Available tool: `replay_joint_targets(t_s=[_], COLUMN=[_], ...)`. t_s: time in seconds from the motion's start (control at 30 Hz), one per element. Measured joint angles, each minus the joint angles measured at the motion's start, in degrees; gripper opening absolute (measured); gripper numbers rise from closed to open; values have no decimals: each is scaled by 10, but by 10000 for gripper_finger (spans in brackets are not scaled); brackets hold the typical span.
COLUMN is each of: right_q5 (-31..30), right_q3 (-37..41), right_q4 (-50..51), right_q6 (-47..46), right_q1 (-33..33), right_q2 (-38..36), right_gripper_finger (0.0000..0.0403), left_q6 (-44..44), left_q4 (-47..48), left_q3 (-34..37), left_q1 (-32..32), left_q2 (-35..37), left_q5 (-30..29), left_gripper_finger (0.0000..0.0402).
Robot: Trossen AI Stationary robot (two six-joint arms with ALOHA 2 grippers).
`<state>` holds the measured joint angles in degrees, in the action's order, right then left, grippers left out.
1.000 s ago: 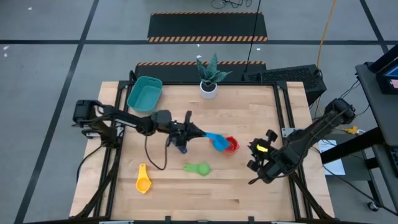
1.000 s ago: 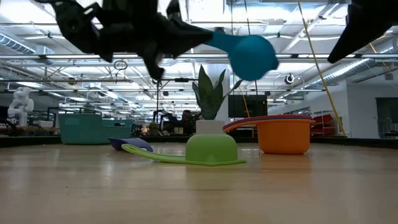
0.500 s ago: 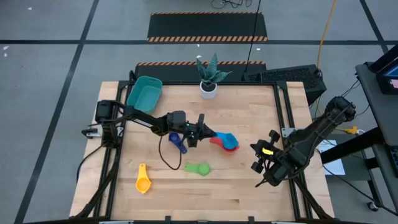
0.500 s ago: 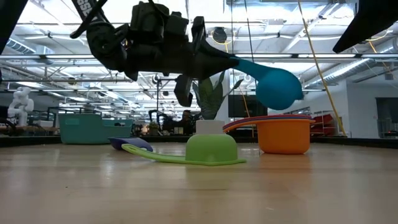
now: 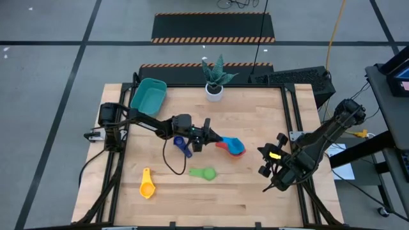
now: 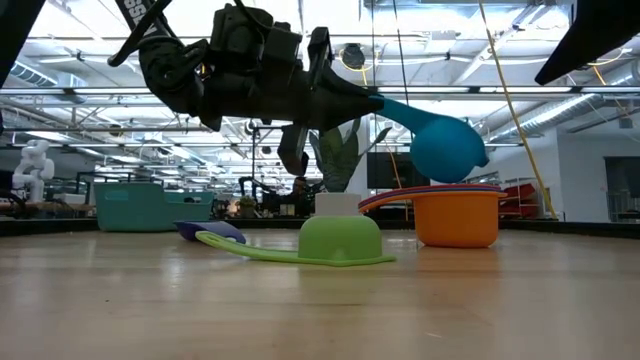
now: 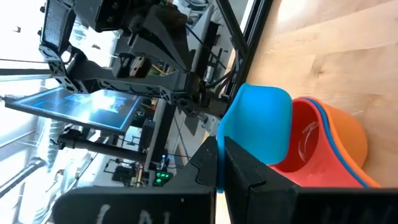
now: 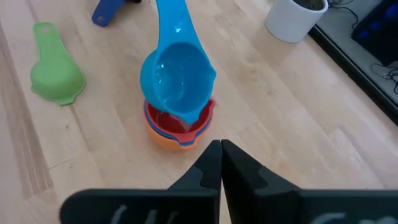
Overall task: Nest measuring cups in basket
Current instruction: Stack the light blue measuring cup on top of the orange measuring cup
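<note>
Gripping the flat handle of a glossy light blue plastic measuring cup (image 5: 234, 145), the left gripper (image 5: 209, 134) holds its round bowl just above a nested stack of red, blue and orange cups (image 8: 179, 130) near the wooden table's (image 5: 255, 191) middle. Fingers pressed together and empty, the right gripper (image 5: 268, 177) hangs near the table's right edge. Smooth, round-cornered, the teal plastic basket (image 5: 148, 96) sits at the far left corner.

The left gripper (image 5: 212, 136) has carried the blue cup (image 5: 234, 146) over the stacked cups (image 8: 179, 129)

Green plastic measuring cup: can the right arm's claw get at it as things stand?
Probably yes. The green plastic measuring cup lies alone, upside down on bare wood, nothing between it and the shut right claw.
</note>
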<state>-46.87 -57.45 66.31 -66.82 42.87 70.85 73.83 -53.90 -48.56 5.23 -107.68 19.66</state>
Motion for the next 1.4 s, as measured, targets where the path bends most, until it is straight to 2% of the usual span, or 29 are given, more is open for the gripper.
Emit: replay_joint_targets(t_s=[0.17, 0.53, 1.4], right_q5=[-27, -40, -42], right_q3=[0, 0, 0], right_q4=[4, 4, 2], right_q6=[5, 16, 19], right_q1=[0, -5, -5], right_q2=[-2, -19, -21], right_gripper_finger=[0, 0, 0], left_q6=[5, 2, 7], left_q4=[1, 2, 24], left_q3=[0, -7, -14], left_q1=[0, 0, 2], left_q2=[0, -4, -4], left_q5=[0, -2, -2], left_gripper_finger=[8, 14, 20])
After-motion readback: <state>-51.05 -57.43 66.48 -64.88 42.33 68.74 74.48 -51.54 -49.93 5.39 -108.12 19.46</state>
